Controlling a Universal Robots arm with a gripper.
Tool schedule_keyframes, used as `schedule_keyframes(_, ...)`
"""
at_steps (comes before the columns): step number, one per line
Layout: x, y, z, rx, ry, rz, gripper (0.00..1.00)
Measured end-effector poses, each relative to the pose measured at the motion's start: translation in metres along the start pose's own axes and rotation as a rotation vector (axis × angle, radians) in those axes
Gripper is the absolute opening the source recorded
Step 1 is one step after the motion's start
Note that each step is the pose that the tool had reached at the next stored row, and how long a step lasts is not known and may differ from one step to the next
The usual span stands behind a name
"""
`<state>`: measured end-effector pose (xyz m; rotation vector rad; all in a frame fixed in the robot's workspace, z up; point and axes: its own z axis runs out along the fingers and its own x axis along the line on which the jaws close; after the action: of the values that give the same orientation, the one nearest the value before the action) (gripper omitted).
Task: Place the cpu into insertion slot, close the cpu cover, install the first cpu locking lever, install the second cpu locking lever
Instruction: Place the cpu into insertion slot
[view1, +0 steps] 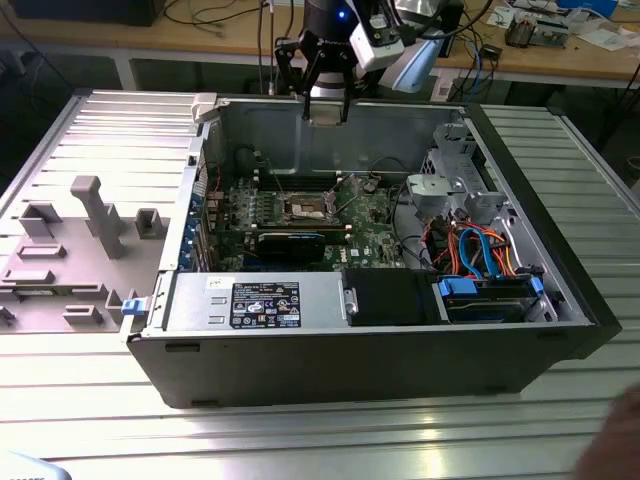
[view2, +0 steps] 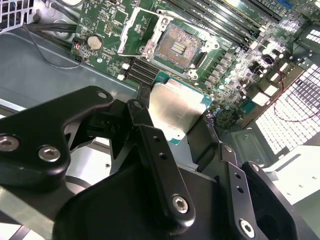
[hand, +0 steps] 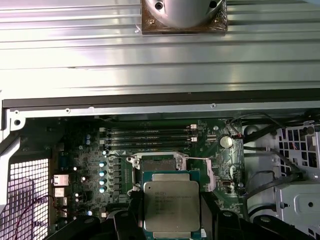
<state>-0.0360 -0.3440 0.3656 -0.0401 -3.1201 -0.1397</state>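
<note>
My gripper (view1: 325, 103) is shut on the cpu (view2: 177, 106), a flat square chip with a silvery face and green edge, pinched by two opposite sides between black fingers (view2: 145, 125). In the exterior view the gripper hangs above the far wall of the open computer case. The insertion slot (view2: 179, 46) lies open on the green motherboard, its dark contact field bare. The cpu cover (view2: 139, 29) is swung back beside it. In the first wrist view the cpu (hand: 171, 205) hides part of the insertion slot (hand: 158, 163). In the exterior view the insertion slot (view1: 305, 208) sits mid-board.
The case walls (view1: 300, 130) ring the board. A power supply (view1: 265, 300) and a drive cage with orange and blue cables (view1: 480, 250) stand near the slot. Memory slots (hand: 150, 137) and a coin battery (view2: 93, 42) flank it. A grey fixture plate (view1: 80, 240) lies outside.
</note>
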Motion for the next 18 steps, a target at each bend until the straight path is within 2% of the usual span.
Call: schedule_keyframes(18,0.0017,-0.0009,0.0088,0.0005,0.0001,0.0,0.54)
